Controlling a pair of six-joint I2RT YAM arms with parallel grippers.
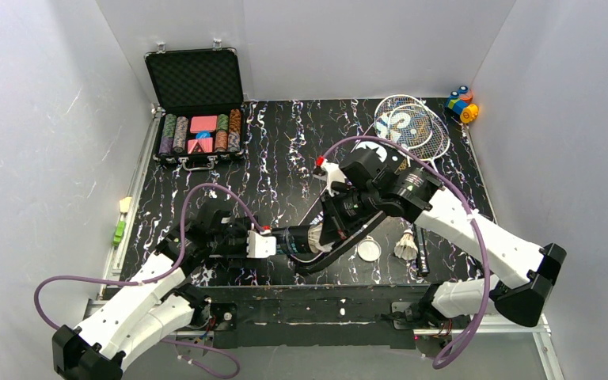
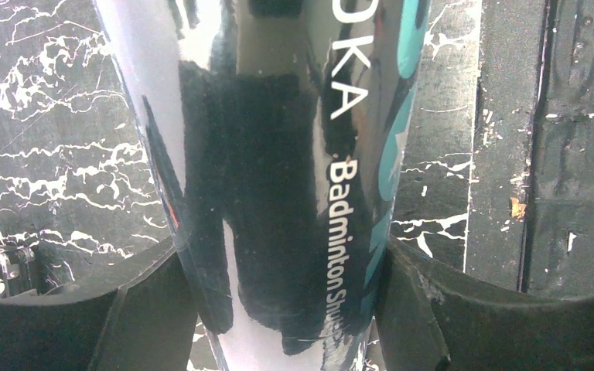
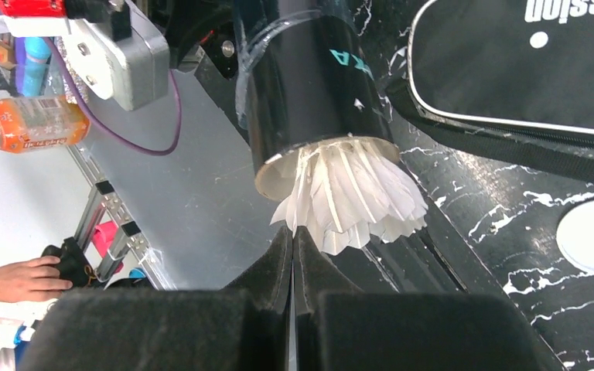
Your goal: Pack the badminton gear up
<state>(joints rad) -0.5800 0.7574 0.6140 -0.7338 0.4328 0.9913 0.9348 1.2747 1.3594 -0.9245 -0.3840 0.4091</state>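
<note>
At lower centre, left fingers (image 2: 116,317) clamped the tube (image 2: 278,193); right fingers (image 3: 267,270), pressed together and empty, neared a half-inserted shuttlecock (image 3: 356,197); another shuttlecock (image 1: 406,245) and both rackets (image 1: 412,123) lay unpacked.

Top external: fixed high behind both arm bases, looking down and forward across whole marbled table (image 1: 285,134), far off. Left wrist: very close, looking along dark tube (image 2: 278,193) between left gripper fingers (image 2: 124,317). Right wrist: close, facing tube's open mouth and shuttlecock (image 3: 352,193) over right gripper fingers (image 3: 201,325). Shared by all three: tube, tabletop.
</note>
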